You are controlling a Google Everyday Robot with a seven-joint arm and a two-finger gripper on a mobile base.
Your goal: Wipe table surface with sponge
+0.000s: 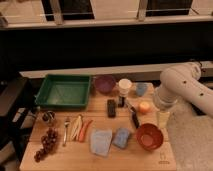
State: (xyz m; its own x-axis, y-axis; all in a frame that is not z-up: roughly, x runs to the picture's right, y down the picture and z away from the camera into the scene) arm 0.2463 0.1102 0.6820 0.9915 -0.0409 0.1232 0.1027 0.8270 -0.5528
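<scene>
As laid out on the wooden bench (125, 161), left to right:

- Grapes (46, 146), dark bunch, near left corner.
- Small dark item (48, 117), kind unclear, just beyond the grapes.
- Green tray (50, 102), far left.
- Fork (66, 131), lying near to far, right of the grapes.
- Pale sticks and an orange carrot (85, 130), side by side, just right of the fork.
- Purple bowl (105, 84), far edge, right of the tray.
- Cloth (101, 142), pale blue-grey, flat, near edge.
- Black block (111, 107), mid-bench.
- Sponge (121, 137), mid-blue, on the bench near the front edge, just beside the cloth, left of the orange bowl.
- White cup (124, 87), far side.
- Black-handled tool (134, 117), lying at a slant.
- Blue cup (141, 89), right of the white cup.
- Small orange item (144, 107).
- Orange bowl (149, 136), near right.
- Gripper (163, 119), under the white arm (182, 87) at the bench's right edge, pointing down, fingers spread, holding nothing, away from the sponge.
</scene>
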